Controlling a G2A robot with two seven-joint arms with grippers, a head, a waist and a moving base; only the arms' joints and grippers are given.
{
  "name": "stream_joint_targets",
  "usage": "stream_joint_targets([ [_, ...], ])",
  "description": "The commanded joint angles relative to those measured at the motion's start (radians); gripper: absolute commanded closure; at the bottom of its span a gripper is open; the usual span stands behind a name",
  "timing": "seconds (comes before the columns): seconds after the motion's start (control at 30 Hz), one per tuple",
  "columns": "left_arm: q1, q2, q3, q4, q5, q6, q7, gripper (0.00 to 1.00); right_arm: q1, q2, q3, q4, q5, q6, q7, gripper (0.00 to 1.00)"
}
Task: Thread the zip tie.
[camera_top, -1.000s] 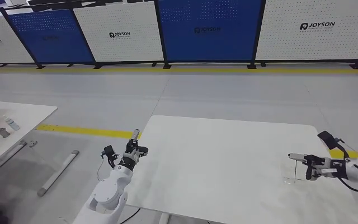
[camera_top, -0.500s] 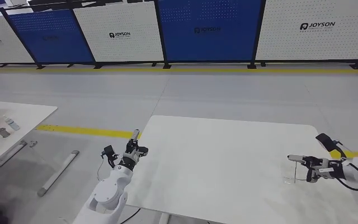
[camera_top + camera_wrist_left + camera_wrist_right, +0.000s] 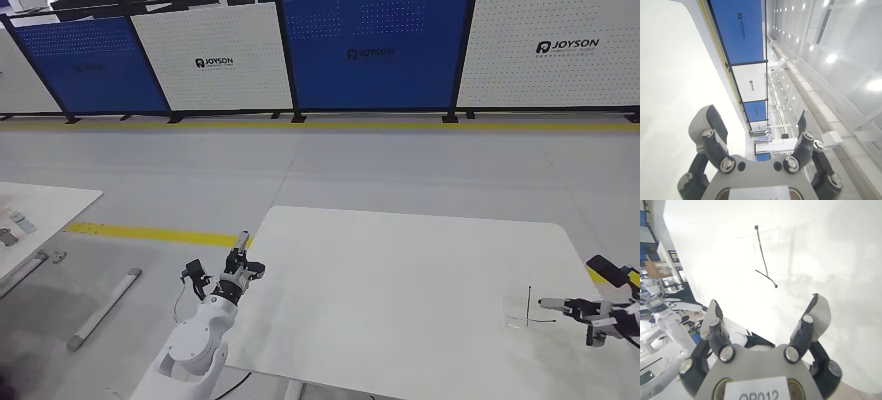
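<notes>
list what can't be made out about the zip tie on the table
- Top view: the zip tie is too small to show its head or any loop.
- Right wrist view: it reads as crossed black lengths; one tie or two, threaded or not, too thin to tell.
- Right wrist view: faint pale lines beside it; marks or a clear thing, too faint.

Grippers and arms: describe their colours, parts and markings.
The left gripper and right gripper match: grey metal base plate, black links with silver bolts, pale grey fingers with ribbed black pads, a white label. The left arm is white with a black cable by its wrist.
</notes>
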Motion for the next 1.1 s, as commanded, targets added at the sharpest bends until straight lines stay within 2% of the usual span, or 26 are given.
stream_joint_targets([
  [0.0, 0.0, 0.0, 0.0, 0.0, 0.0, 0.0, 0.0, 0.0, -0.002, 0.0, 0.002, -0.001, 0.004, -0.002, 0.0, 0.0],
  [0.27, 0.0, 0.0, 0.0, 0.0, 0.0, 0.0, 0.0, 0.0, -0.002, 0.0, 0.002, -0.001, 0.004, -0.002, 0.0, 0.0],
  [0.37, 0.0, 0.0, 0.0, 0.0, 0.0, 0.0, 0.0, 0.0, -0.003, -0.006, -0.023, 0.007, 0.009, -0.024, -0.016, 0.0],
  [0.47, 0.0, 0.0, 0.0, 0.0, 0.0, 0.0, 0.0, 0.0, 0.032, -0.017, -0.068, 0.039, 0.017, -0.052, 0.0, 0.0],
  [0.6, 0.0, 0.0, 0.0, 0.0, 0.0, 0.0, 0.0, 0.0, 0.083, -0.03, -0.108, 0.097, 0.011, -0.027, -0.012, 0.0],
  [0.9, 0.0, 0.0, 0.0, 0.0, 0.0, 0.0, 0.0, 0.0, 0.08, -0.031, -0.108, 0.102, 0.009, -0.028, -0.031, 0.0],
  [1.07, 0.0, 0.0, 0.0, 0.0, 0.0, 0.0, 0.0, 0.0, 0.061, -0.024, -0.078, 0.12, 0.047, -0.062, -0.048, 0.0],
])
